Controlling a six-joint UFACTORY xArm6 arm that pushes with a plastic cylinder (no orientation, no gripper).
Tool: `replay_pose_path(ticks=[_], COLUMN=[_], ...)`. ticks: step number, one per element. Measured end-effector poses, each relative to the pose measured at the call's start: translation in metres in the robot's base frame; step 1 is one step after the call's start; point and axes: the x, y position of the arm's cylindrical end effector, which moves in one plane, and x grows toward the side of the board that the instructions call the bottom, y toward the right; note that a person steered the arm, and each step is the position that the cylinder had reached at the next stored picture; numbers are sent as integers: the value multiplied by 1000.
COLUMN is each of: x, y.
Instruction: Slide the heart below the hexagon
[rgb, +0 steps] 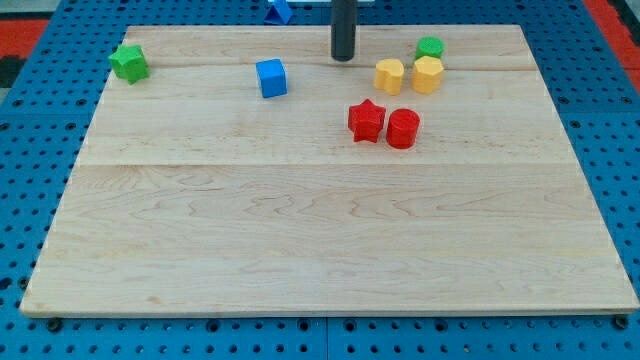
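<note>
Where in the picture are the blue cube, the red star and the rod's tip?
blue cube (271, 78): camera view, front face.
red star (367, 121): camera view, top centre.
my tip (343, 57): camera view, rod's lower end, left of the yellow blocks (389, 75).

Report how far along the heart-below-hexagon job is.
Done: nothing visible. The yellow heart block sits to the view's left of the yellow hexagon block, touching or nearly touching it, not below it. In hand: my tip stands left of the heart, apart from it. Left: push the heart down and right until it lies under the hexagon.
</note>
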Motion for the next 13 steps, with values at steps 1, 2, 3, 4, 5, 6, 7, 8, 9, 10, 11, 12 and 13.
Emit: replay_pose_path(ticks=[1, 2, 3, 4, 5, 6, 7, 8, 9, 10, 11, 12, 13], x=[18, 47, 55, 53, 64, 64, 68, 78, 78, 78, 95, 125, 110], y=[50, 74, 66, 33, 29, 3, -42, -27, 13, 7, -31, -23, 2])
